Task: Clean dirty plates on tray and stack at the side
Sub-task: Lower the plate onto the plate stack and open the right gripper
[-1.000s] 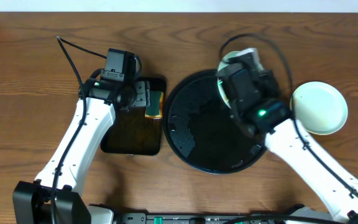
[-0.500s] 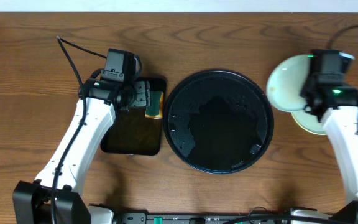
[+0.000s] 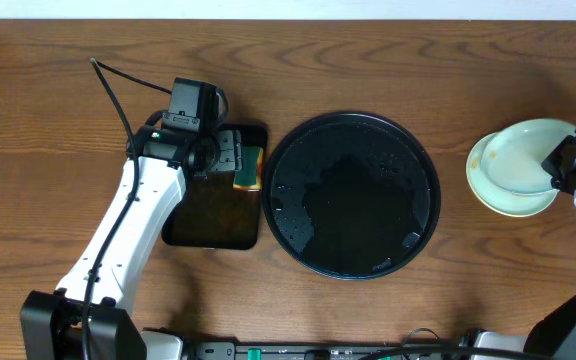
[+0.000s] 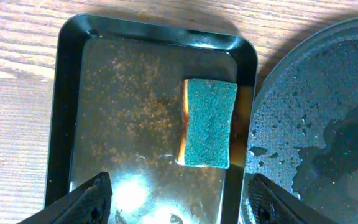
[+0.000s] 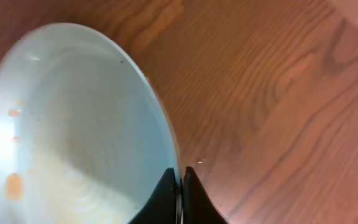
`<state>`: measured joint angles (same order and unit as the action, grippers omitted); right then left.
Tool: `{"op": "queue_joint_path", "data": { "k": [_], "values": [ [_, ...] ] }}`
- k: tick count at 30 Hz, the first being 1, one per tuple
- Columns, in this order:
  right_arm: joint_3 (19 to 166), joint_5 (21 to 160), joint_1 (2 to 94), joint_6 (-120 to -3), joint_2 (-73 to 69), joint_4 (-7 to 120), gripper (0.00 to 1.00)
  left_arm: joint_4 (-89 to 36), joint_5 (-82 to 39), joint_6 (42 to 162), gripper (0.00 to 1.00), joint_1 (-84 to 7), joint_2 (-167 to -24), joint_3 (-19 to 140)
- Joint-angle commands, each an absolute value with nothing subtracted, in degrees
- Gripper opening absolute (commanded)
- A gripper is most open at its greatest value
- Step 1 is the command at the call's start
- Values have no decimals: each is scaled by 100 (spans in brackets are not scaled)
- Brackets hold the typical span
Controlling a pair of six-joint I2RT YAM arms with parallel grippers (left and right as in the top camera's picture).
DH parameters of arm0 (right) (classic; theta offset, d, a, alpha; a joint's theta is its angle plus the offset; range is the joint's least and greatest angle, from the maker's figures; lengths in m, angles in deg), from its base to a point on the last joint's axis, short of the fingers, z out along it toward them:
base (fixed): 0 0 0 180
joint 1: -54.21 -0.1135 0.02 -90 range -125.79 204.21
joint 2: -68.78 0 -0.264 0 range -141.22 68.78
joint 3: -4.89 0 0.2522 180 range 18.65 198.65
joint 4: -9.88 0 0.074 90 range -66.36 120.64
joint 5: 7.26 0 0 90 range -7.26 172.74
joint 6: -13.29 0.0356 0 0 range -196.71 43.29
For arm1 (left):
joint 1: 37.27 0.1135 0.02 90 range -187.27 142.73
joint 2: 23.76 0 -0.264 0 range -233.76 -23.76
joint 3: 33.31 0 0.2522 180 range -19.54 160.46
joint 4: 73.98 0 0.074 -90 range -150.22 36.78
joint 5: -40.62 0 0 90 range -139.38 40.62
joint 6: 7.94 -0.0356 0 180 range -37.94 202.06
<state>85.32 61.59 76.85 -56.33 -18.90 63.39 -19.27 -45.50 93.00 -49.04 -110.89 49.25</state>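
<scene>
The large round black tray (image 3: 353,195) sits mid-table, wet and with no plates on it; its edge shows in the left wrist view (image 4: 328,124). My right gripper (image 3: 560,160) is shut on the rim of a pale mint-blue plate (image 3: 521,156), held tilted just over a pale yellow plate (image 3: 503,203) at the far right. In the right wrist view the gripper (image 5: 180,180) pinches that plate (image 5: 73,124), which has small brown spots. A third plate does not show. My left gripper (image 3: 226,152) is open and empty above the small tray (image 4: 178,193).
A small rectangular black tray (image 3: 213,215) lies left of the round tray, with a green and yellow sponge (image 3: 248,168) at its right edge, also in the left wrist view (image 4: 209,123). A black cable (image 3: 118,95) runs from the left arm.
My right arm has carried the mint-blue plate from the round tray's far edge rightward to above the yellow plate. The left arm has not moved.
</scene>
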Motion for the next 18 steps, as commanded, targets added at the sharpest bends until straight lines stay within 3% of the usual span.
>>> {"op": "queue_joint_path", "data": {
  "k": [1,5,14,17,18],
  "values": [
    [8528,6721,7739,-5694,-1953,6269,16,-1912,-4644,9374,71,-4880,-11061,4894],
    [8528,7595,7731,-6124,-1951,6133,28,-1910,-4644,9372,71,-4880,-11056,4894],
    [8530,10255,7285,-7648,-1704,6205,39,-1905,-4710,9374,75,-4485,-10783,4934],
    [8530,10342,6968,-8004,-1571,6470,53,-1643,-4708,9508,76,-4183,-10783,4934],
    [8530,10170,6874,-8000,-1536,6642,66,-1468,-4708,9567,77,-4094,-10788,4934]
  ]
}}
